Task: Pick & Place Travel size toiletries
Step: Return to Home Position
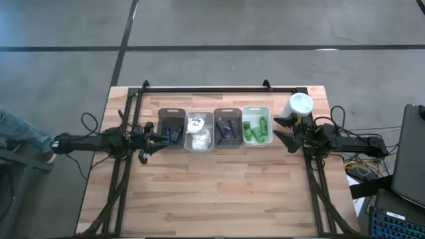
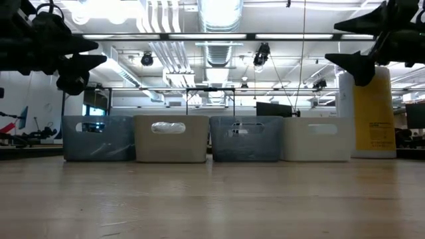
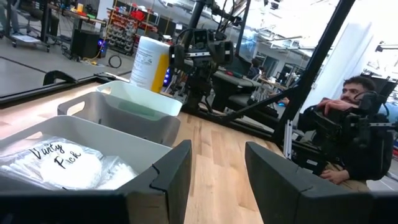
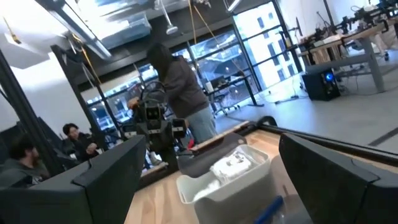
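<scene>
Four bins stand in a row at the table's far middle. The leftmost holds black tubes, the second white wrapped packets, the third dark blue sticks, and the rightmost green bottles. My left gripper hovers level just left of the row, above the table. It is open with nothing between its fingers. My right gripper hovers just right of the row, wide open and empty, also seen in the right wrist view.
A tall yellow canister with a white lid stands on the table beside my right gripper, toward the far edge. A black rail runs along the far edge. Bare wood lies in front of the bins. People are beyond the table.
</scene>
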Controlling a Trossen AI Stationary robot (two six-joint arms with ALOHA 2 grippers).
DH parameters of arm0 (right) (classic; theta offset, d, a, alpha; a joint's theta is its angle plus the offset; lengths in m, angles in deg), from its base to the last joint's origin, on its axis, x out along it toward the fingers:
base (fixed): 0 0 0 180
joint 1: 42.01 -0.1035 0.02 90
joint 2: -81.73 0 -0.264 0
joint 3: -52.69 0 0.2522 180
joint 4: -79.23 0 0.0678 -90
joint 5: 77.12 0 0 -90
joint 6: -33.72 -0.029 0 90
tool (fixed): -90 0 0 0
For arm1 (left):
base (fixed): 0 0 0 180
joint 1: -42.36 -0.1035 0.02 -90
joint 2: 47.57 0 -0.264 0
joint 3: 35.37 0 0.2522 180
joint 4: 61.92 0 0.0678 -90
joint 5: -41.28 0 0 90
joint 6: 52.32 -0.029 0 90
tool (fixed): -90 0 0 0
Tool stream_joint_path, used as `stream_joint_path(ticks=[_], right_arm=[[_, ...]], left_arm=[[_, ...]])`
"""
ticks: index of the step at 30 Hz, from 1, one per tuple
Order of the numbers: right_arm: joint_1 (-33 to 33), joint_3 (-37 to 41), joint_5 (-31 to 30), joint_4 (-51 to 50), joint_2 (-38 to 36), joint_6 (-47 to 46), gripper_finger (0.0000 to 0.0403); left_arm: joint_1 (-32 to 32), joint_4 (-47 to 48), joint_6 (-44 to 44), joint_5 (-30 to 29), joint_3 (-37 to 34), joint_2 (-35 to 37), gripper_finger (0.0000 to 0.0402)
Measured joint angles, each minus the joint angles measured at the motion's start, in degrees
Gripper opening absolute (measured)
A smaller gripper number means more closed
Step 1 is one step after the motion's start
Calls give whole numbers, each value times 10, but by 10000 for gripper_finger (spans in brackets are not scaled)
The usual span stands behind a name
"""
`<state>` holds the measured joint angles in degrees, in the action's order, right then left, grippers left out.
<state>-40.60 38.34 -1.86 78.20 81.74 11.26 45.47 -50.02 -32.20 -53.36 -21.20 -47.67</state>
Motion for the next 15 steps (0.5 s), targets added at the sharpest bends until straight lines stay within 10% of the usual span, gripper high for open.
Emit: stream_joint_path(ticks=[15], right_arm=[[1, 0, 0, -9, 0, 0, 364]], left_arm=[[0, -5, 0, 2, 0, -1, 155]])
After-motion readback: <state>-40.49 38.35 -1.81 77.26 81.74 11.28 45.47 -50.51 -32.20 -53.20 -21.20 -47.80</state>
